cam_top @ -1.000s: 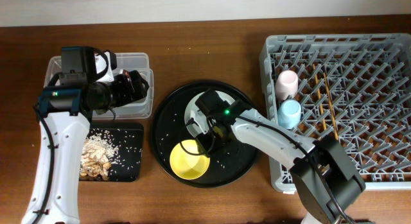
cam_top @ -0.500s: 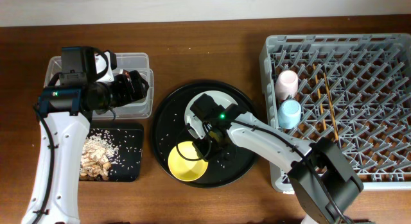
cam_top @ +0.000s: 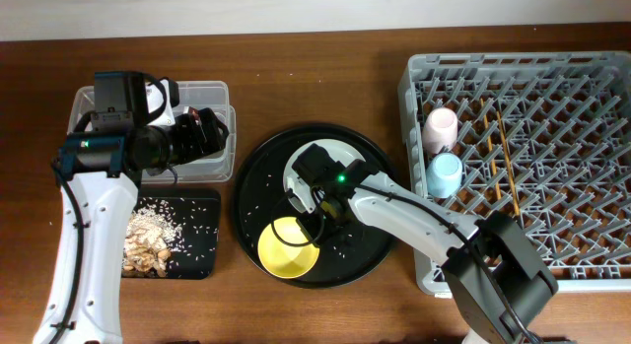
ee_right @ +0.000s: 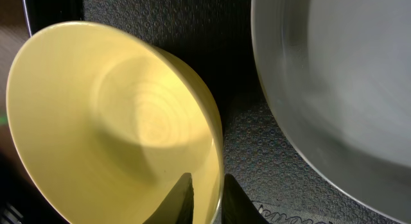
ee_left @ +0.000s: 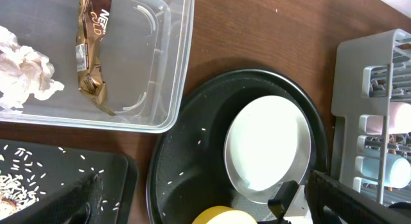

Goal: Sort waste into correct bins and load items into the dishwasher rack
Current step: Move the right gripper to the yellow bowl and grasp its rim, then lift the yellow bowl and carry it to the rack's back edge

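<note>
The right gripper (ee_right: 212, 195) has its two fingers drawn narrow on either side of the yellow bowl (ee_right: 115, 121), the near rim running between them, so it seems to stand around the bowl's wall, not yet closed on it. The step in hand, as I judge it, is lifting that bowl out for the dishwasher rack (cam_top: 513, 59). A thin rim hold lets a bowl swing, so the lift should go straight up and slow, clearing the pale plate (ee_right: 334, 76) that lies just beside the fingers, and the bowl should go down on edge between pegs rather than be dropped flat. From the pincer the bowl spreads toward the front of the round black tray (cam_top: 251, 186), with the plate behind it on the same tray. The rack stands well to the right, the pink cup (cam_top: 441, 127), blue cup (cam_top: 445, 173) and chopsticks (cam_top: 506, 157) already in it — free pegs show in its front half. The left gripper (cam_top: 202, 132) hangs over the clear tub (ee_left: 173, 70), where the tissue (ee_left: 22, 67) and snack wrapper (ee_left: 91, 51) lie; its fingers stand wide open.
</note>
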Robot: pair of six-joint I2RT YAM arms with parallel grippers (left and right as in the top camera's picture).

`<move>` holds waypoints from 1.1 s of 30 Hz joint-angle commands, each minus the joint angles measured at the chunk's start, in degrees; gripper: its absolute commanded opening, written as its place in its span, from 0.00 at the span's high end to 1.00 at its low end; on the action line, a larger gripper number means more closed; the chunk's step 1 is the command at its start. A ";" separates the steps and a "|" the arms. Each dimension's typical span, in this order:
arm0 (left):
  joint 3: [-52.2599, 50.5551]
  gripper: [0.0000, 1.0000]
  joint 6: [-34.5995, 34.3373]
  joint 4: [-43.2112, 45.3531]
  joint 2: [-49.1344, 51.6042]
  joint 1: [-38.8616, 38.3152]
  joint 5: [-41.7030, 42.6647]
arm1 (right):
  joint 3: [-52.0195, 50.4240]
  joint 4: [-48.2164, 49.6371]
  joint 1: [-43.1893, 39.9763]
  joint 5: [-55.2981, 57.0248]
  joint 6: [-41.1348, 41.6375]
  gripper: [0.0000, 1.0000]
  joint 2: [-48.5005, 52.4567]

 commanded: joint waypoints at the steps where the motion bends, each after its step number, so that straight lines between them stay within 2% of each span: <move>1: -0.28 0.01 0.48 -0.07 0.35 0.20 -0.13 | -1.44 0.02 0.26 0.55 0.28 0.84 0.20; 11: -0.28 0.01 0.46 -0.07 0.35 0.20 -0.15 | -2.29 1.79 0.26 0.72 0.28 0.85 0.20; 15: -0.28 0.01 0.48 -0.07 0.35 0.20 -0.13 | -2.32 1.84 0.26 0.72 0.28 0.96 0.20; 18: -0.28 0.01 0.46 -0.07 0.35 0.20 -0.13 | -2.03 2.54 0.26 0.70 0.28 0.96 0.11; 24: -0.28 0.01 0.48 -0.07 0.35 0.20 -0.13 | 4.92 -1.14 -0.04 1.36 0.24 0.96 -2.08; 28: -0.28 0.01 0.48 -0.07 0.35 0.20 -0.13 | 13.86 -9.66 -2.10 13.35 0.22 0.96 -4.33; 33: -0.28 0.01 0.48 -0.07 0.35 0.20 -0.13 | 27.91 -22.36 -8.22 38.93 0.22 0.96 -5.70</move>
